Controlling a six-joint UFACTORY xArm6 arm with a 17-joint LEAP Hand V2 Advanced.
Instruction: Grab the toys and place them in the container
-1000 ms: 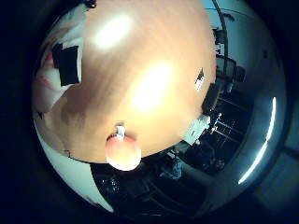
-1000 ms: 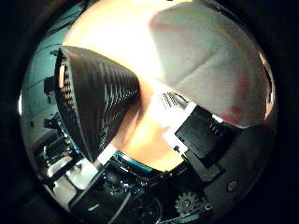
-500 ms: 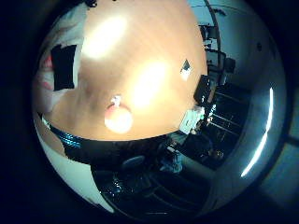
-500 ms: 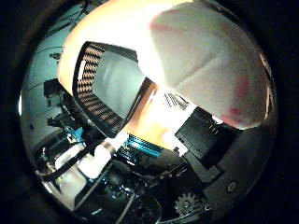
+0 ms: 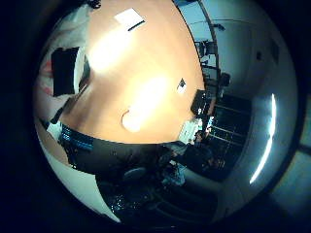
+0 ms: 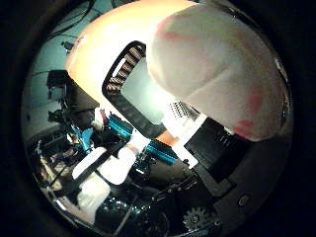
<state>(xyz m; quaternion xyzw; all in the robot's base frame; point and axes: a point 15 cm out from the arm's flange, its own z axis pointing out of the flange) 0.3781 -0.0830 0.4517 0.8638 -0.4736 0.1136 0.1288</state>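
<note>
Against the palm, a white toy (image 6: 217, 79) sits held by the hand (image 6: 217, 148); black container (image 6: 129, 94) below. Centre over it before releasing; surface (image 5: 146, 82) beyond.

Ceiling-light glare blooms on the table (image 5: 146, 73); edges vignette black, warped.

White toy, black basket, orange-brown table

Close against the hand's palm, the toy (image 6: 217, 74) is white with pink-red blotches; beyond it the container (image 6: 129, 94) is black lattice; the table (image 5: 146, 73) is orange-brown wood.
</note>
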